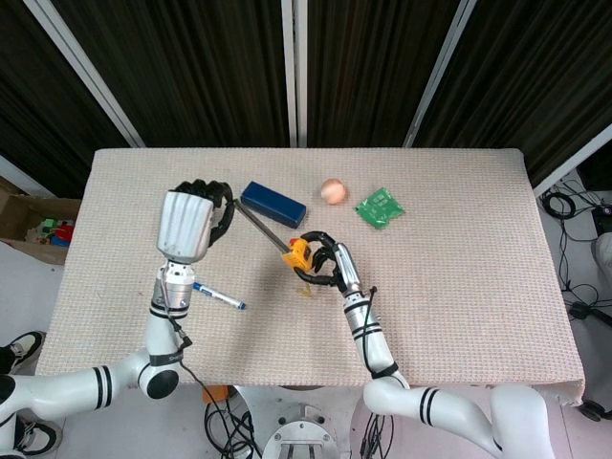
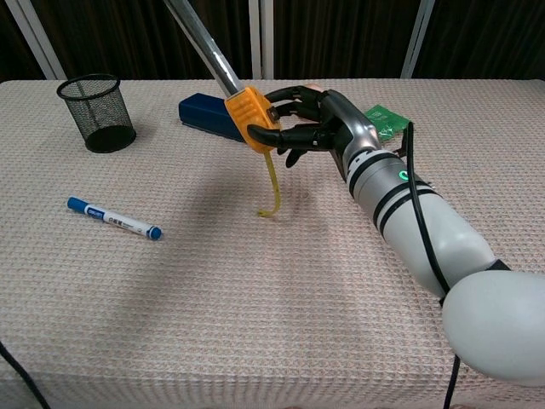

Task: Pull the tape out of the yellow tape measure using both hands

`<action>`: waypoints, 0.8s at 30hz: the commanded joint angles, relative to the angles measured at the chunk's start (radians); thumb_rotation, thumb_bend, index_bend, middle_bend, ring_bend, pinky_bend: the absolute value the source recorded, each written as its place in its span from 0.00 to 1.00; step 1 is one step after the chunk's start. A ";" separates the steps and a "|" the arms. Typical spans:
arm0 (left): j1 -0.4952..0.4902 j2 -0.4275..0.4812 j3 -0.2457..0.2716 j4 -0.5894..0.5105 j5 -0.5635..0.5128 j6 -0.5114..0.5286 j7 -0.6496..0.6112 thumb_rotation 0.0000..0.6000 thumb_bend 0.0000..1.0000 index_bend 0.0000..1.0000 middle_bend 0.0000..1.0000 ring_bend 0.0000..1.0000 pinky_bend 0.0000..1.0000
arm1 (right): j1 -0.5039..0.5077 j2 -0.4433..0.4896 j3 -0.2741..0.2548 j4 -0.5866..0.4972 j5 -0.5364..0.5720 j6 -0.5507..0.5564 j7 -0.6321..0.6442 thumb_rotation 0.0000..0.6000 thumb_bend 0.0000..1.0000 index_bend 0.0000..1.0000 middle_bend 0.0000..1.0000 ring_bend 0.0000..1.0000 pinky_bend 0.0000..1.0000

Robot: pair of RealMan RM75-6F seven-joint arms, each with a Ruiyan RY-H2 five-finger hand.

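The yellow tape measure (image 1: pixel 298 254) (image 2: pixel 254 120) hangs above the table's middle, gripped by my right hand (image 1: pixel 328 266) (image 2: pixel 321 124) from its right side. A silvery tape blade (image 1: pixel 260 228) (image 2: pixel 209 51) runs out of the case up and to the left, straight and taut. My left hand (image 1: pixel 190 224) is raised at the left with fingers curled around the blade's far end; the chest view does not show this hand. A yellow wrist strap (image 2: pixel 272 192) dangles from the case and its tip touches the cloth.
A blue box (image 1: pixel 273 203) (image 2: pixel 207 117) lies just behind the tape. The black mesh cup (image 2: pixel 95 112) stands at the back left, and a blue pen (image 1: pixel 218 295) (image 2: pixel 112 218) lies front left. A peach ball (image 1: pixel 332 190) and a green packet (image 1: pixel 380 207) sit back right.
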 commanded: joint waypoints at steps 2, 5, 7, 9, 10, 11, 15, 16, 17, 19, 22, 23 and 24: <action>0.027 0.064 -0.025 -0.039 -0.018 0.015 -0.016 1.00 0.47 0.64 0.64 0.60 0.69 | -0.015 0.005 -0.013 0.000 -0.005 0.007 0.000 1.00 0.37 0.77 0.65 0.58 0.65; 0.038 0.103 -0.039 -0.059 -0.027 0.016 -0.031 1.00 0.47 0.64 0.64 0.60 0.69 | -0.023 0.009 -0.019 0.000 -0.009 0.009 0.001 1.00 0.37 0.77 0.65 0.58 0.65; 0.045 0.137 -0.054 -0.074 -0.034 0.018 -0.044 1.00 0.47 0.64 0.64 0.60 0.69 | -0.028 0.011 -0.024 0.002 -0.014 0.011 0.001 1.00 0.37 0.77 0.65 0.58 0.65; 0.048 0.160 -0.063 -0.086 -0.039 0.015 -0.049 1.00 0.47 0.64 0.64 0.60 0.69 | -0.031 0.011 -0.028 0.005 -0.017 0.011 0.001 1.00 0.37 0.77 0.65 0.58 0.65; 0.049 0.171 -0.067 -0.092 -0.041 0.014 -0.052 1.00 0.47 0.64 0.64 0.60 0.69 | -0.033 0.011 -0.030 0.005 -0.019 0.011 0.001 1.00 0.37 0.77 0.65 0.58 0.65; 0.049 0.186 -0.074 -0.100 -0.045 0.012 -0.055 1.00 0.47 0.64 0.64 0.60 0.69 | -0.035 0.011 -0.034 0.007 -0.022 0.011 0.002 1.00 0.37 0.77 0.65 0.58 0.65; 0.050 0.233 -0.098 -0.126 -0.063 0.005 -0.061 1.00 0.47 0.64 0.64 0.60 0.69 | -0.041 0.014 -0.050 0.011 -0.042 0.013 0.011 1.00 0.38 0.77 0.65 0.58 0.65; 0.050 0.244 -0.103 -0.131 -0.067 0.003 -0.062 1.00 0.47 0.64 0.64 0.60 0.69 | -0.042 0.015 -0.054 0.013 -0.048 0.012 0.017 1.00 0.38 0.77 0.65 0.58 0.65; 0.050 0.258 -0.109 -0.136 -0.073 0.001 -0.063 1.00 0.47 0.64 0.64 0.60 0.69 | -0.044 0.017 -0.058 0.015 -0.055 0.013 0.026 1.00 0.38 0.77 0.65 0.58 0.65; 0.052 0.277 -0.118 -0.146 -0.085 -0.003 -0.069 1.00 0.47 0.64 0.64 0.60 0.69 | -0.047 0.017 -0.062 0.019 -0.062 0.015 0.035 1.00 0.39 0.77 0.65 0.58 0.65; 0.053 0.297 -0.121 -0.163 -0.102 -0.009 -0.074 1.00 0.48 0.64 0.64 0.60 0.69 | -0.050 0.017 -0.065 0.025 -0.070 0.017 0.044 1.00 0.39 0.77 0.65 0.58 0.65; 0.052 0.299 -0.118 -0.165 -0.104 -0.009 -0.074 1.00 0.48 0.64 0.64 0.60 0.69 | -0.051 0.016 -0.066 0.027 -0.072 0.016 0.046 1.00 0.39 0.77 0.65 0.58 0.65; 0.051 0.299 -0.116 -0.166 -0.105 -0.008 -0.075 1.00 0.48 0.64 0.64 0.60 0.69 | -0.050 0.015 -0.066 0.029 -0.073 0.016 0.048 1.00 0.39 0.77 0.65 0.58 0.65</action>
